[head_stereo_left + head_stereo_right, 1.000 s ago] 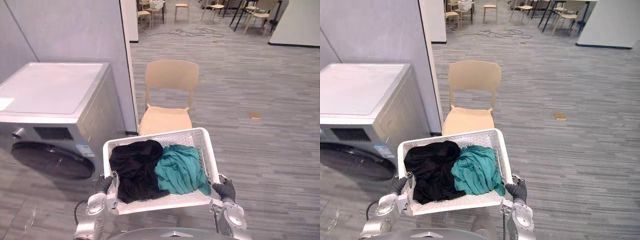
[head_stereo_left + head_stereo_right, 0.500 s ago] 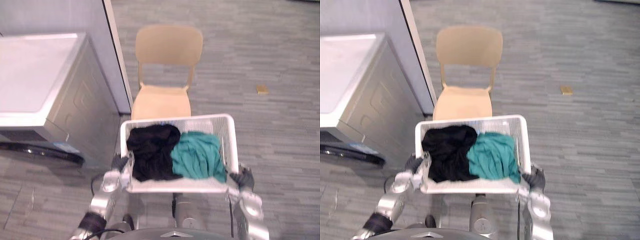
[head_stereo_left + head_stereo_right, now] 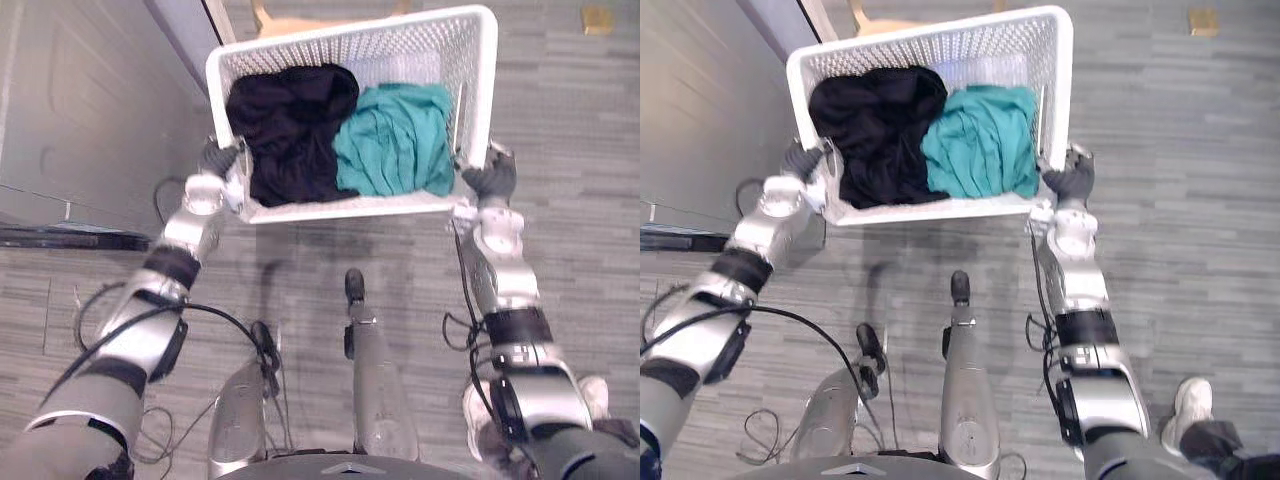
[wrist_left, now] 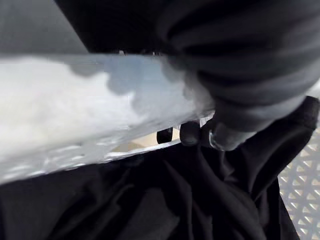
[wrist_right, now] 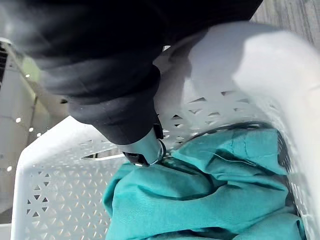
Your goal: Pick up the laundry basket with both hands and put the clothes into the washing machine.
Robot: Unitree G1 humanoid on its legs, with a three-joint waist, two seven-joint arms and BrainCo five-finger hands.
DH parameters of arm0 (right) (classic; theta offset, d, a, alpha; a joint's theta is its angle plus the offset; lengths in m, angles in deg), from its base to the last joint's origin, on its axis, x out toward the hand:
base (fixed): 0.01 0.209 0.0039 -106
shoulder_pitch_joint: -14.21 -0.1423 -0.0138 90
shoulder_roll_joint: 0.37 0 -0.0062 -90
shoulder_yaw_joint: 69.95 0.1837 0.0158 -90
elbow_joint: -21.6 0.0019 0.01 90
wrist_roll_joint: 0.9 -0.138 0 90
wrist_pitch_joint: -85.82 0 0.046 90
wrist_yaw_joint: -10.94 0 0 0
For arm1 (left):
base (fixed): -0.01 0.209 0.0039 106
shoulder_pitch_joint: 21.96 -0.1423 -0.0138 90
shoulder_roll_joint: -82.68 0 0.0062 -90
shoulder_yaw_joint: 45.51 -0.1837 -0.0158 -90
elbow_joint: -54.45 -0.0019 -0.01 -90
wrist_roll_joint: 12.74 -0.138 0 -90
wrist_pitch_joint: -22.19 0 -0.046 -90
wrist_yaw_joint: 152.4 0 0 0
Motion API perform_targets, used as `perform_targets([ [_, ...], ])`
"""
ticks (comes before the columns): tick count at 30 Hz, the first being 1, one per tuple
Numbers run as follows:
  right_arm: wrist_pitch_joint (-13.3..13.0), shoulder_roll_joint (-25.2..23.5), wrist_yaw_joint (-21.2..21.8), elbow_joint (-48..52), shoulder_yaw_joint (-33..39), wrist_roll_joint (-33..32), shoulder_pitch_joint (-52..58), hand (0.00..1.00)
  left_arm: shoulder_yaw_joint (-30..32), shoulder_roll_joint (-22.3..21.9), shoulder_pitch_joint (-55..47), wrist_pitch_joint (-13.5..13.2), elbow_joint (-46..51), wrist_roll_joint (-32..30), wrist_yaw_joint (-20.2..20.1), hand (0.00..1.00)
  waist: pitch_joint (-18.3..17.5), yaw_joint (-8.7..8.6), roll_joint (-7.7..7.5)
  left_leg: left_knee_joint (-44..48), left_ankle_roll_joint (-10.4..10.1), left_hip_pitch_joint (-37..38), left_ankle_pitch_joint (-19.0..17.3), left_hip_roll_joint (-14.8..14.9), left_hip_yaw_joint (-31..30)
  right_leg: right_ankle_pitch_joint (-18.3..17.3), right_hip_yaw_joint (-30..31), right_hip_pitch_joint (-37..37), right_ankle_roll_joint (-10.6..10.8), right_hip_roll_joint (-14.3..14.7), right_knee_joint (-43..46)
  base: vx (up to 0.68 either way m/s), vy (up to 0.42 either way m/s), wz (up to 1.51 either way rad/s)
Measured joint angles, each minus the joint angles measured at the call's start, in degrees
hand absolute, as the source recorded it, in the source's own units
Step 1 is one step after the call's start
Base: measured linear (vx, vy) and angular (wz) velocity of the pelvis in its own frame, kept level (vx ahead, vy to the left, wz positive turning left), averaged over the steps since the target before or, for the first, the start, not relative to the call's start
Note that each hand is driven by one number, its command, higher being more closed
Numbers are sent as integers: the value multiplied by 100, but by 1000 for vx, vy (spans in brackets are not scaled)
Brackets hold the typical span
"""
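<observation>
Left hand (image 3: 216, 159), right hand (image 3: 490, 180) clamped on laundry basket (image 3: 479, 68); washing machine (image 3: 70, 120) beside, chair (image 3: 295, 24) beyond.

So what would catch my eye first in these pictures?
A white laundry basket is carried above the grey floor between the left robot hand and the right robot hand, each curled over a side rim. Inside lie a black heap of clothes on the left and a teal garment on the right.

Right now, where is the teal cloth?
The teal cloth lies in the right half of the basket, touching the black cloth on its left, close to the right hand that holds the basket.
</observation>
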Motion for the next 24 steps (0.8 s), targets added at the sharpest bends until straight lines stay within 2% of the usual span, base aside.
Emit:
perform_targets([
  [4, 86, 18, -48, -467, -167, -162, -953, 100, -31, 406, 750, 0, -345, -4, -148, 100, 182, 34, -9, 494, -9, -590, -228, 202, 219, 271, 157, -369, 18, 142, -283, -12, -35, -25],
  [6, 134, 60, -49, -654, -179, -188, -1358, 100, -118, 548, 1127, 1, -474, -6, -164, 100, 409, 21, 9, 707, -15, -725, -326, 283, 296, 329, 177, -404, 27, 168, -348, -17, 3, -16],
  [12, 140, 176, 62, -1708, -408, -359, -2854, 100, -173, 970, 1750, 4, -566, -18, -231, 100, 466, 7, -10, 1577, 111, -1638, -757, 576, 465, 727, 280, -890, 68, 295, -729, -33, 20, -17],
  [19, 30, 586, 211, -2166, -704, -405, -3834, 100, -366, 1207, 2296, -1, -552, -80, -261, 100, 490, 29, -11, 2181, 253, -2430, -927, 694, 378, 1048, 246, -1283, 102, 276, -975, -70, 11, 2],
  [24, -42, 730, 211, -2367, -962, -475, -4287, 100, -366, 1347, 2516, -9, -490, -74, -268, 100, 556, 51, -8, 2459, 289, -2780, -974, 797, 328, 1239, 157, -1350, 11, 282, -1273, -85, -7, 1],
])
